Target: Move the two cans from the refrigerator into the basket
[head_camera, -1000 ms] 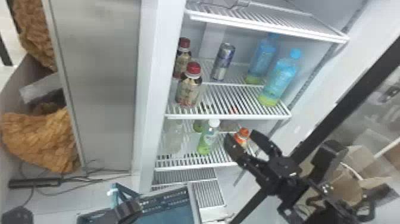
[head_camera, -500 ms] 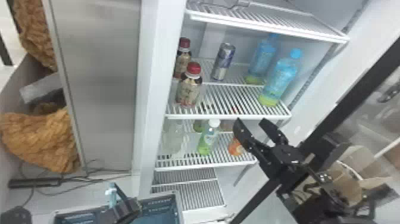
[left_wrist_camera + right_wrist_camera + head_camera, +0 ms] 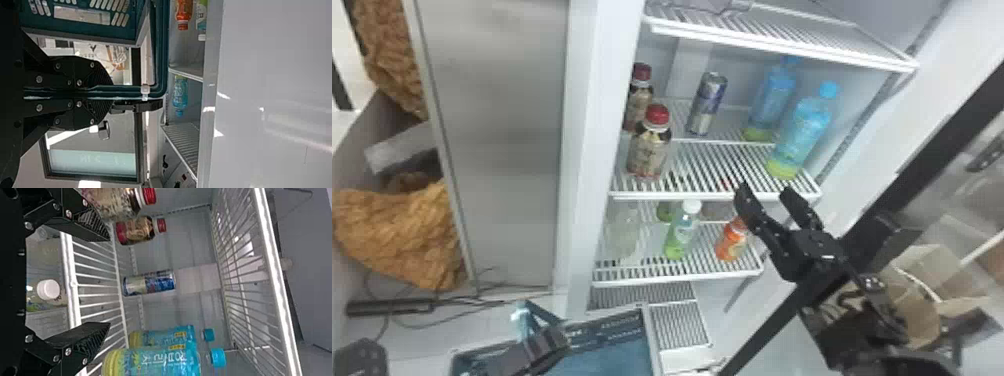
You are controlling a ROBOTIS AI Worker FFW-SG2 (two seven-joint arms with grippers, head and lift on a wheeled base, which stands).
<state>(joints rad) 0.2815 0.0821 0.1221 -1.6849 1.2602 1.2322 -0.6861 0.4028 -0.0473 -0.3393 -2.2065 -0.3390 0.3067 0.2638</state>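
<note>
On the fridge's middle shelf a silver-and-blue can stands upright, behind and between the bottles. My right gripper is open at the front edge of that shelf, right of the orange bottle. In the right wrist view, the can lies beyond the open gripper, level with the gap and not touched. My left gripper is low in front of the fridge at the blue basket. In the left wrist view, the gripper is shut on the rim of the basket.
Two red-capped bottles stand left of the can, two blue bottles to its right. The shelf below holds a green bottle and an orange bottle. The upper shelf crosses above the can. Cardboard boxes are at the right.
My right gripper has risen from the lower shelf to the middle shelf's edge, shifting slightly right and staying open. The basket and my left gripper swung left, then back right.
</note>
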